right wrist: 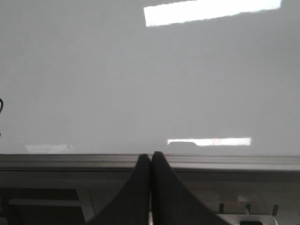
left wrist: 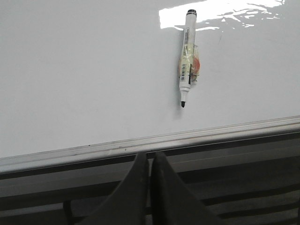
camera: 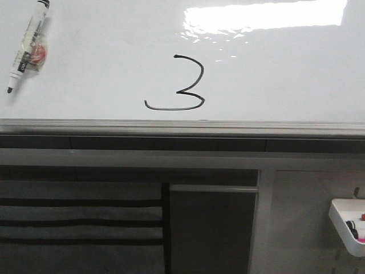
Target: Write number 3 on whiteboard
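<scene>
Pressing tip to tip, the dark fingers of the left gripper close on nothing, poised before the grey metal rail at the edge of the whiteboard. The right gripper shows the same: both fingers meet with nothing between them, just short of the board's rail.

Beyond the left fingers, a marker sits on the glossy white surface, uncapped, black tip toward the rail, with a clear wrapper with an orange patch stuck against its barrel. A barcode label runs along the barrel; its print is too small to read.

In the front view the number 3 stands in thin black line on the board's middle, its wide flat bottom curve just above the rail, well apart from the marker at the upper left. A bright light patch reflects above it. Below the rail are grey cabinet panels, and a white tray holding markers hangs at the lower right.
</scene>
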You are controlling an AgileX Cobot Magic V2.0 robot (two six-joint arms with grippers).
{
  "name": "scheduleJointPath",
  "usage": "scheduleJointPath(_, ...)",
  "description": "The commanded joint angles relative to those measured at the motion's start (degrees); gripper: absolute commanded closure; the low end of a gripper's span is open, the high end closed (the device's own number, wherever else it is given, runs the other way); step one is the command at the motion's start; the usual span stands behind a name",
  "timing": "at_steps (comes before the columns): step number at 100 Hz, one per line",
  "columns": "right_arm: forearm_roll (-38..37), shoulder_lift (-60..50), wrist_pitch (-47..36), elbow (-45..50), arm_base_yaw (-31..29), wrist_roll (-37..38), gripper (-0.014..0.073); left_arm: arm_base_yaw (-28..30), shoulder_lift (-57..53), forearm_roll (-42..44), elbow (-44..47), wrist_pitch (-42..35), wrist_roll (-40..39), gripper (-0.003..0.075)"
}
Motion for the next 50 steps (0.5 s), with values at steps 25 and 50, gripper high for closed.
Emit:
scheduleJointPath(25, 0.1, -2.0, -8.3, 3.2, -0.7, -0.3, 0.0668, 0.2, -1.8, -0.3, 0.1, -4.8, -0.5, 0.0738)
scheduleJointPath(50, 0.1, -2.0, -8.2, 3.2, -0.7, -0.3, 0.0668, 0.2, -1.8, -0.3, 0.1, -4.8, -0.5, 0.0738)
